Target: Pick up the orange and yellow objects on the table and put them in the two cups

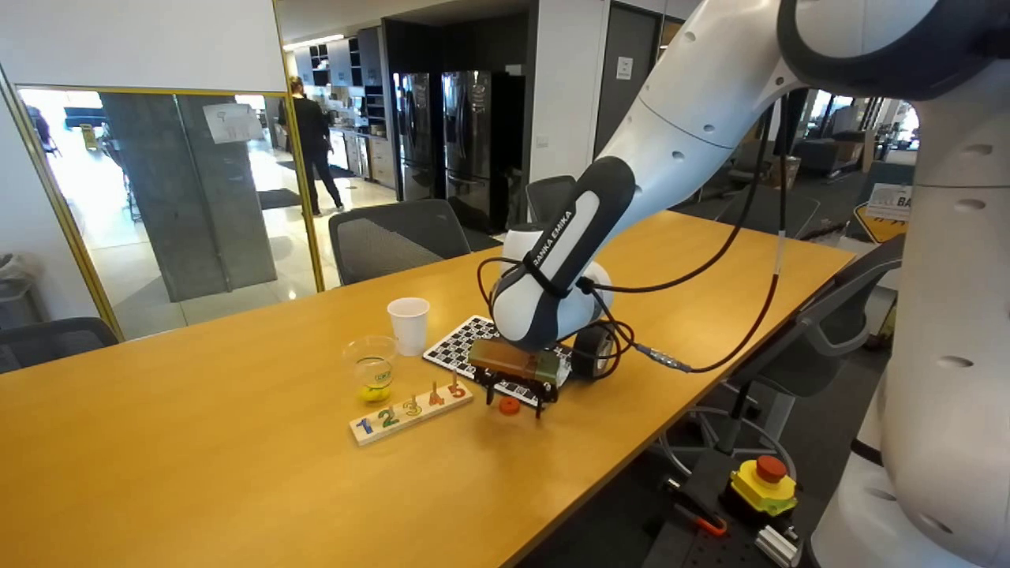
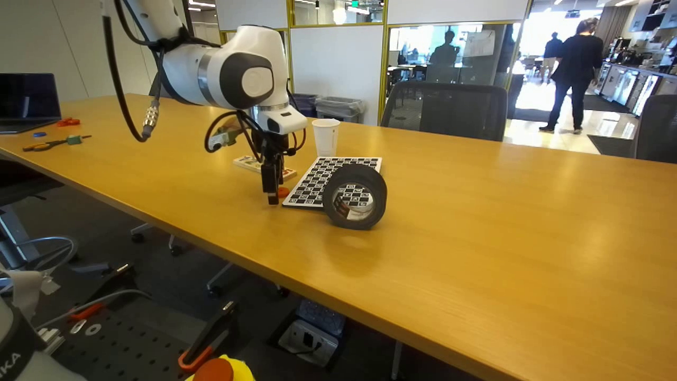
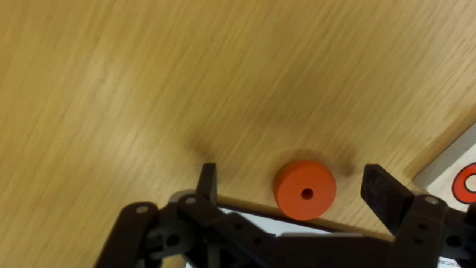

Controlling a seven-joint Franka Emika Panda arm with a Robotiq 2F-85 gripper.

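Observation:
An orange round piece with a hole point(image 3: 306, 190) lies on the wooden table point(image 3: 122, 93). It shows in both exterior views point(image 1: 510, 405) point(image 2: 283, 192). My gripper point(image 3: 290, 169) is open, one finger on each side of the piece, touching neither side; the piece sits nearer the right finger in the wrist view. The gripper is low over the table in both exterior views point(image 1: 514, 404) point(image 2: 272, 197). A white cup point(image 1: 409, 325) stands upright, also in an exterior view point(image 2: 326, 137). A clear cup point(image 1: 368, 355) stands beside it with yellow pieces point(image 1: 375, 393) at its bottom. No black cup shows.
A wooden number board with pegs point(image 1: 410, 412) lies beside the gripper. A checkered board point(image 2: 317, 177) lies close behind the orange piece. A black tape roll point(image 2: 330, 203) stands on edge by it. A laptop point(image 2: 29, 100) and pliers point(image 2: 53, 144) are farther along the table.

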